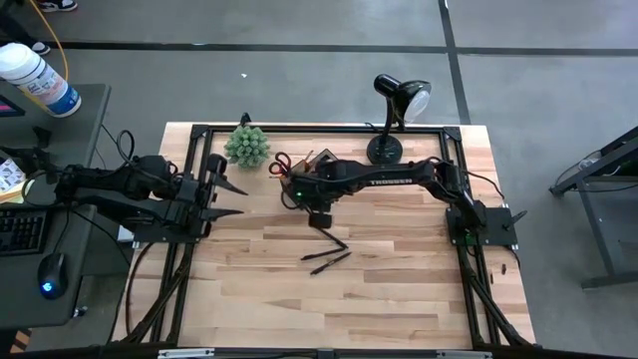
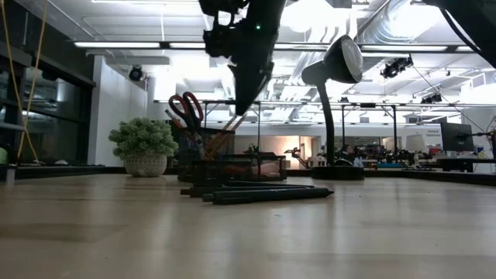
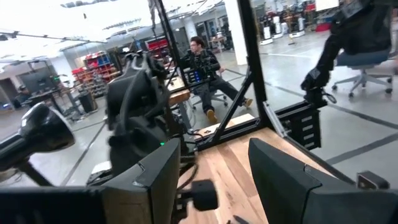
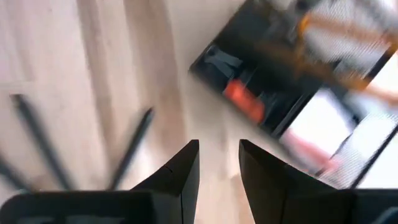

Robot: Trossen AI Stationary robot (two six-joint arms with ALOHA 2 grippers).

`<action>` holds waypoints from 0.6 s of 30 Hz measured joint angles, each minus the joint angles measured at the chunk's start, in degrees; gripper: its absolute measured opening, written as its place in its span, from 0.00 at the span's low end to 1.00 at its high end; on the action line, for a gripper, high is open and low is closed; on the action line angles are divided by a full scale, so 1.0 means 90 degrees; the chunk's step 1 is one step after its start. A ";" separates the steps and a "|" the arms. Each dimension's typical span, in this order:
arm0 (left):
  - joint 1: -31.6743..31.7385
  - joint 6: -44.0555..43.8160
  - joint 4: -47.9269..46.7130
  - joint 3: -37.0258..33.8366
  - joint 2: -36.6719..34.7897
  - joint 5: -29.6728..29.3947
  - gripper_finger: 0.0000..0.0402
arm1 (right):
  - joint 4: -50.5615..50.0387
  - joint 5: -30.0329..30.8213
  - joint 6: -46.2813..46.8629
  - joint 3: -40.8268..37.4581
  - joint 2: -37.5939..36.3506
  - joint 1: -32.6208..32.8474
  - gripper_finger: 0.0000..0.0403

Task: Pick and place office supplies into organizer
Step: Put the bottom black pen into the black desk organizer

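Note:
The black organizer (image 1: 317,165) stands at the table's far middle, with red-handled scissors (image 2: 186,108) and orange pencils (image 2: 225,132) upright in it; in the right wrist view the organizer (image 4: 292,68) shows a red item inside. Several black pens (image 1: 327,257) lie flat on the table near it, also seen in the low view (image 2: 263,192). My right gripper (image 4: 217,162) hovers open above the table between the pens and the organizer, pointing down, holding nothing. My left gripper (image 1: 227,199) waits open at the table's left side.
A black desk lamp (image 1: 394,115) stands at the far edge, right of the organizer. A small green plant (image 1: 246,146) sits left of it. The black frame rails (image 1: 199,150) border the table. Bare wood lies toward the near edge.

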 joint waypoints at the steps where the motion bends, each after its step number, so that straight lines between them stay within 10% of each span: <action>1: 0.0000 0.0001 -0.0013 0.0000 -0.0001 -0.0043 0.45 | -0.0137 -0.0133 0.0294 0.0009 0.0000 0.0015 0.26; 18: 0.0001 -0.0191 -0.0276 0.0000 -0.0001 -0.0081 0.45 | -0.1190 -0.1036 0.2765 0.0017 0.0000 0.0480 0.26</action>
